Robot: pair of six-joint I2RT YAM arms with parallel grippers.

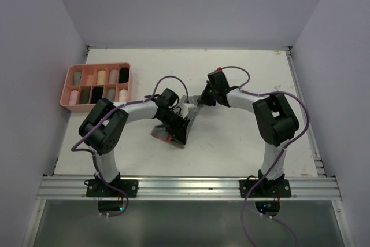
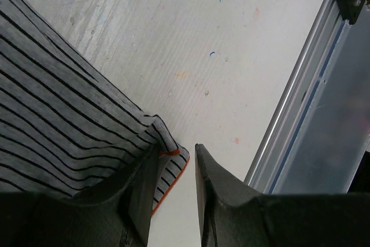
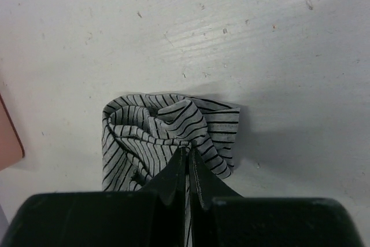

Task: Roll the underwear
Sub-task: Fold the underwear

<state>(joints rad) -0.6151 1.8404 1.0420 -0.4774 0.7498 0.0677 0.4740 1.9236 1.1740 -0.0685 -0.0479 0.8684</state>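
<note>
The grey striped underwear [image 3: 150,131] lies bunched on the white table, its far end curled into a loose roll. My right gripper [image 3: 188,151] is shut on a fold of it, and a strip of fabric shows between the fingers. In the left wrist view the underwear [image 2: 58,102] spreads flat, with an orange-trimmed corner by my left gripper [image 2: 175,150]. That gripper is open. Its left finger rests on the cloth, and bare table shows in the gap. From above, the left gripper [image 1: 174,137] and the right gripper [image 1: 199,100] meet over the underwear [image 1: 186,107] mid-table.
A pink compartment tray [image 1: 65,93] holding several rolled garments stands at the back left, and its edge [image 3: 8,137] shows in the right wrist view. The metal rail [image 2: 295,96] of the table's near edge runs close to the left gripper.
</note>
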